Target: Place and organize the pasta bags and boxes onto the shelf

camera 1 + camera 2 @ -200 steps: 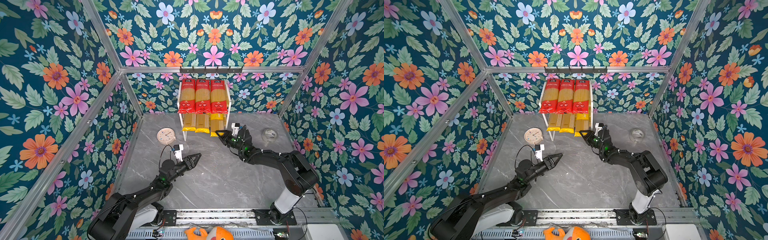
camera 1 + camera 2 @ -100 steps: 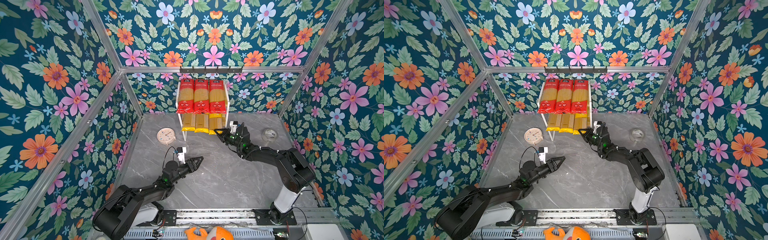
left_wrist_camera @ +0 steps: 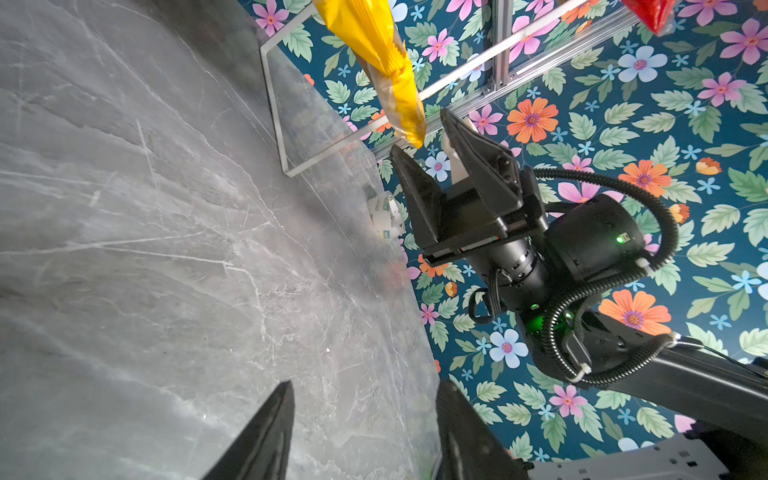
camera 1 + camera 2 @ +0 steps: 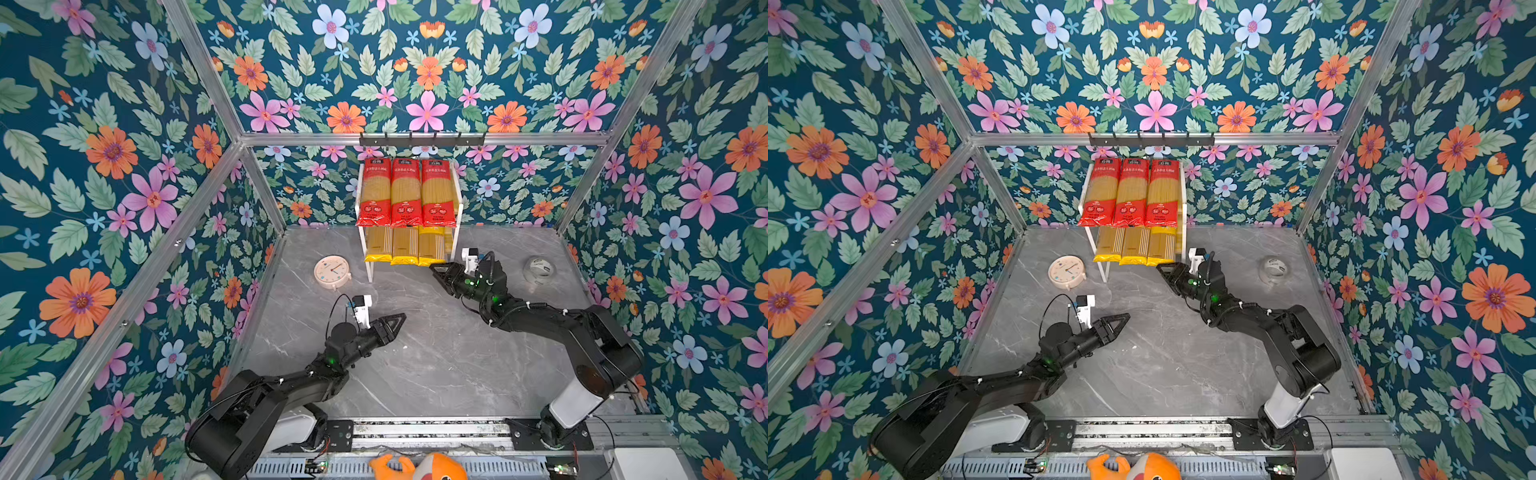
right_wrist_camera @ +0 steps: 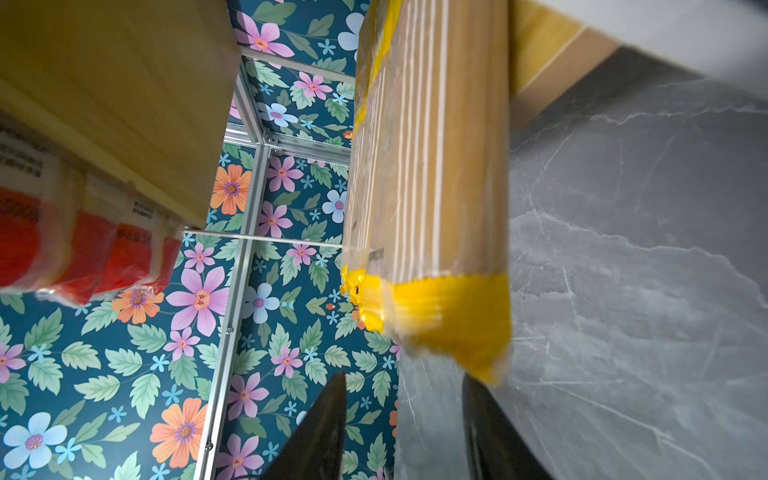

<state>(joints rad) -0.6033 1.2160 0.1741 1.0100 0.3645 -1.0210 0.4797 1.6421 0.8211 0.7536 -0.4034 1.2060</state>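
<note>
**Six pasta packets on the shelf, both end effectors empty**

The grey marbled worktop (image 4: 436, 374) fills the floor of the flowered enclosure. Two black arms reach over it from the near edge, one on the left and one on the right.

The shelf (image 4: 368, 266) stands at the far middle, against the back wall. Three red-ended packets (image 4: 406, 193) lie side by side on its upper tier, long ends pointing near and far. Three yellow packets (image 4: 405, 247) lie the same way on the lower tier, their near ends overhanging the board.

The right end effector (image 4: 433, 267) sits just beside the near end of the rightmost yellow packet (image 5: 432, 187). Its jaws stand partly apart with nothing between them. Whether a fingertip touches the wrapper cannot be told.

The left end effector (image 4: 402, 318) hangs over the bare middle of the worktop, well apart from the shelf. Its jaws are about half spread and empty.

A round cream clock (image 4: 331, 272) lies left of the shelf. A clear tape roll (image 4: 538, 270) lies at far right.
</note>
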